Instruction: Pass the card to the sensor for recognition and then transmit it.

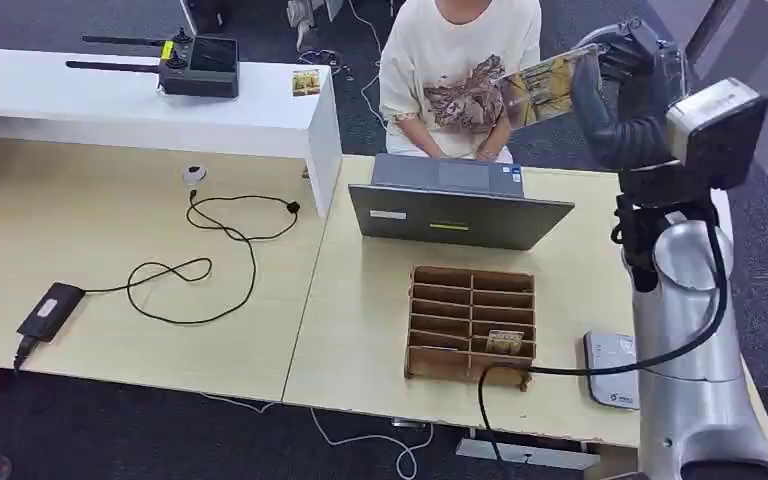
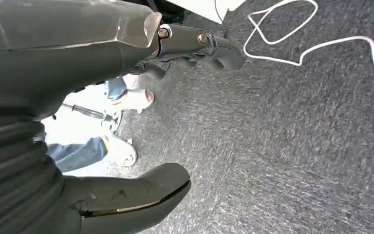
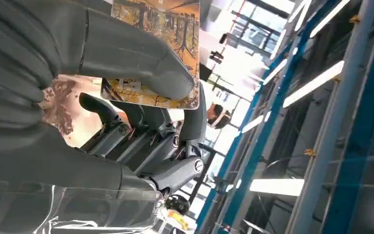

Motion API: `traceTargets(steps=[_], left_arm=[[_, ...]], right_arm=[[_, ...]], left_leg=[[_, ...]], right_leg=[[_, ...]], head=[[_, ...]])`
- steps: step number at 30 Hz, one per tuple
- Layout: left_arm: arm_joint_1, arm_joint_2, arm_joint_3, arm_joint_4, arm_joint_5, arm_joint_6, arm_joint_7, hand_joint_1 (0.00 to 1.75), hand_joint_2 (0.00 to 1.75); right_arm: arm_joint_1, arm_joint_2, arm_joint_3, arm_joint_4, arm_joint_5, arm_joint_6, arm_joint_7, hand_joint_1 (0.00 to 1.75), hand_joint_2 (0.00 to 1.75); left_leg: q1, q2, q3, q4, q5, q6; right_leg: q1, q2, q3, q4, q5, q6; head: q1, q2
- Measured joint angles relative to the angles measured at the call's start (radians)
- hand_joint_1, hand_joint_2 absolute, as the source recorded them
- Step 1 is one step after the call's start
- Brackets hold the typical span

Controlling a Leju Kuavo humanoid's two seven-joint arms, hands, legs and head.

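My right hand (image 1: pixel 628 62) is raised high at the far right of the table and holds a yellow-brown picture card (image 1: pixel 545 90), which sticks out toward the person (image 1: pixel 460 70) seated behind the laptop. Up close in the right wrist view, the thumb (image 3: pixel 131 56) presses on the card (image 3: pixel 173 22) with the fingers behind it. The white card sensor (image 1: pixel 610 368) lies flat on the table by the base of my right arm. My left hand (image 2: pixel 126 112) hangs over the grey floor with its fingers apart and nothing in it.
A wooden slotted box (image 1: pixel 472 322) near the front edge holds another card (image 1: pixel 505 342). A grey laptop (image 1: pixel 455 205) stands behind it. A black cable (image 1: pixel 520 372) runs from my right wrist over the sensor. On the left table lie a looping cord (image 1: pixel 210 265), a power brick (image 1: pixel 50 310), and a raised white shelf (image 1: pixel 140 105) with a controller (image 1: pixel 200 66).
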Motion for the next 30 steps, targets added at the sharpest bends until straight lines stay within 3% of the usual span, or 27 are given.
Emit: traceTargets(steps=[9, 16, 26, 30], left_arm=[[0.001, 0.001, 0.019, 0.000, 0.001, 0.004, 0.020, 0.00, 1.75], [0.001, 0.000, 0.019, 0.000, -0.005, 0.004, 0.031, 0.00, 1.75], [0.001, -0.006, 0.021, 0.000, -0.008, 0.004, 0.054, 0.00, 1.75], [0.001, -0.009, 0.022, 0.000, -0.009, 0.004, 0.057, 0.00, 1.75]], right_arm=[[0.264, -0.029, -0.028, -0.221, -0.038, -0.021, -0.016, 1.75, 1.75], [0.444, -0.027, -0.116, -0.279, -0.039, -0.080, 0.032, 1.75, 1.75], [0.595, 0.072, -0.266, -0.261, -0.028, -0.262, 0.097, 1.75, 1.75], [0.615, 0.107, -0.301, -0.226, -0.035, -0.294, 0.107, 1.75, 1.75]], left_leg=[[0.000, -0.001, 0.000, 0.000, 0.000, 0.000], [0.000, -0.001, -0.001, 0.000, 0.000, 0.000], [0.000, 0.000, -0.001, 0.000, 0.000, 0.000], [0.000, 0.000, -0.001, 0.000, 0.000, 0.000]], right_leg=[[0.000, -0.001, 0.000, 0.000, 0.000, 0.000], [0.000, -0.001, 0.000, 0.000, 0.000, 0.000], [0.000, -0.001, 0.000, 0.000, 0.000, 0.000], [0.000, 0.000, 0.000, 0.000, 0.000, 0.000]], head=[[0.000, 0.000], [0.000, 0.000], [0.000, 0.000], [0.000, 0.000]])
